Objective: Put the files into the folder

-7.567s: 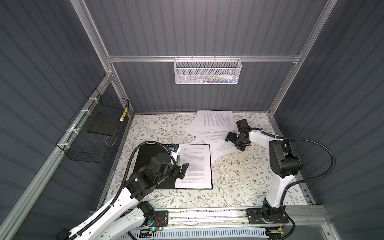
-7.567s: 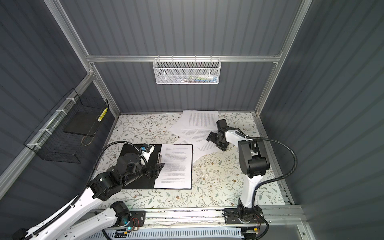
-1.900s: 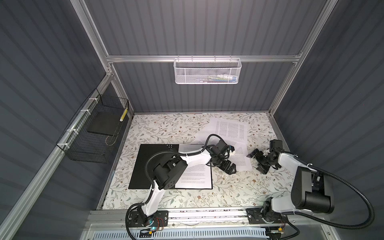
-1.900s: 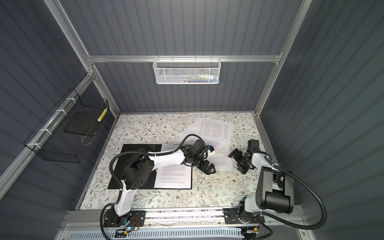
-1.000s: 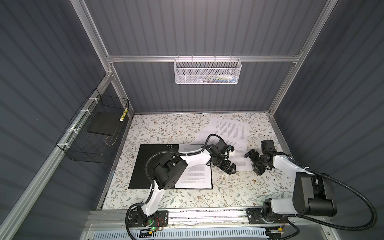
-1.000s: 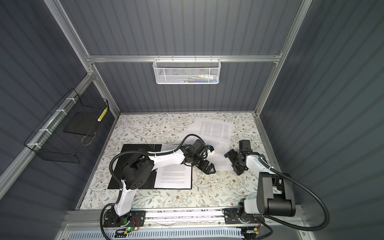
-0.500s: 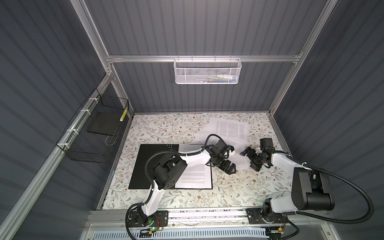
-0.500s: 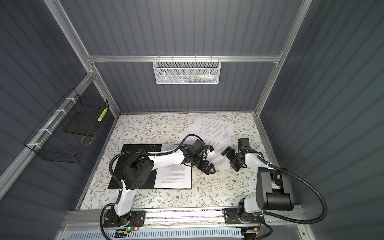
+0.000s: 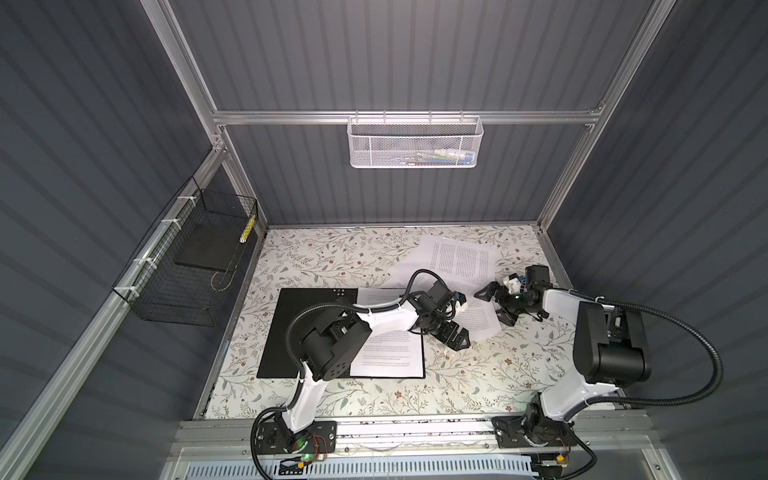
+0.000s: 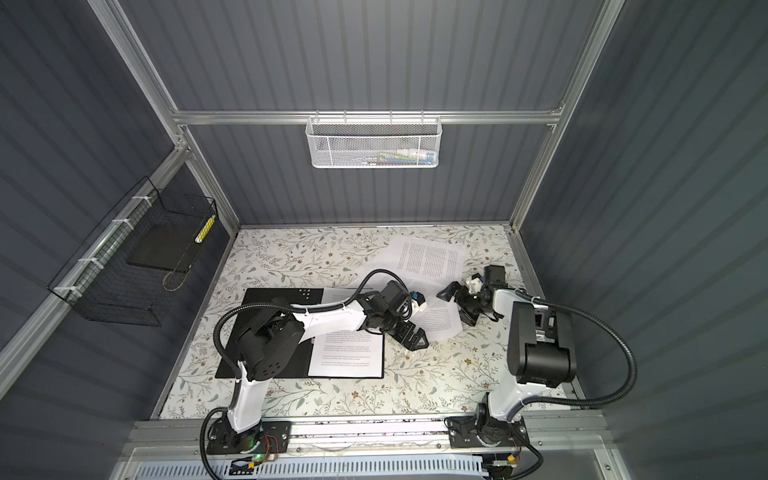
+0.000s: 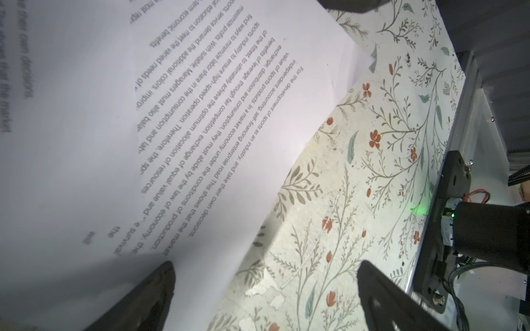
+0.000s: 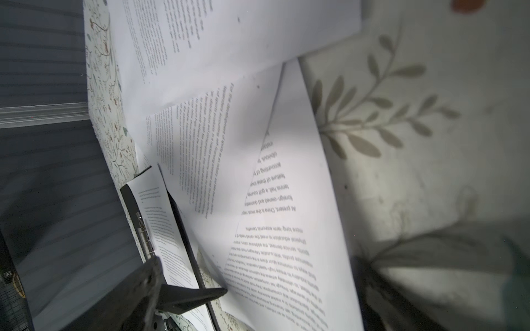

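Four files (image 9: 461,257), one folder (image 9: 309,299).
Three of the files overlap loose on the surface (image 9: 478,374) between the left end effector (image 9: 455,336) and the right end effector (image 9: 494,307). The fourth lies in the folder, just beside the left one. Well apart from both hang two baskets, one white mesh basket (image 9: 415,145) and one black wire basket (image 9: 166,291), which holds a single dark slab (image 9: 203,251).

1. files (image 9: 463,264): matt white paper, black print, lightly creased.
2. folder (image 9: 299,297): smooth matt black inside; shiny metal ring clip (image 12: 144,238).
3. table cover (image 9: 332,257): matt floral print, scuffed, chipped in spots.
4. frame (image 9: 407,117): brushed aluminium.
5. basket (image 9: 415,145): white metal mesh.
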Controlling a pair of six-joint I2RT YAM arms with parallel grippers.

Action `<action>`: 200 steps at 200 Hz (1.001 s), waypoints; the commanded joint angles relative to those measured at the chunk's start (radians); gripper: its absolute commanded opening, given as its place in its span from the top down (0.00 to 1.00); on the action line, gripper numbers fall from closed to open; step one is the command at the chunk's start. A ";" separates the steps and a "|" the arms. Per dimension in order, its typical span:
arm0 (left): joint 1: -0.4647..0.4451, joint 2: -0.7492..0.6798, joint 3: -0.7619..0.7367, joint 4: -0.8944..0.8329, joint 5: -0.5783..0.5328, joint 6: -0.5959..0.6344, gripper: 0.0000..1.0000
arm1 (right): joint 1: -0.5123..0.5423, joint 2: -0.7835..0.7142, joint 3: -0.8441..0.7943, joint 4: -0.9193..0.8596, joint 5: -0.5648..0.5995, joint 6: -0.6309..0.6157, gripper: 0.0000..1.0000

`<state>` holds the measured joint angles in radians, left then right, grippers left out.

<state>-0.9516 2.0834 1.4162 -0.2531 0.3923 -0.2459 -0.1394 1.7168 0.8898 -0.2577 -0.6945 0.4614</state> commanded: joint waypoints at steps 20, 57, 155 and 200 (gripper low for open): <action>0.007 0.041 -0.052 -0.131 -0.030 -0.004 0.00 | -0.003 0.114 0.111 -0.126 -0.048 -0.089 0.11; 0.011 0.040 -0.053 -0.126 -0.026 -0.006 0.00 | -0.003 0.141 0.162 -0.183 -0.033 -0.094 0.23; 0.024 0.027 -0.026 -0.114 0.031 -0.020 0.00 | -0.005 0.188 0.242 -0.245 -0.021 -0.120 0.92; 0.034 -0.056 -0.011 0.034 0.201 -0.118 0.00 | -0.014 0.073 0.178 -0.218 0.012 -0.063 1.00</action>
<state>-0.9253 2.0815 1.4132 -0.2417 0.4862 -0.2817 -0.1436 1.8816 1.1049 -0.4767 -0.7013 0.3630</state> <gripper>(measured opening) 0.997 0.049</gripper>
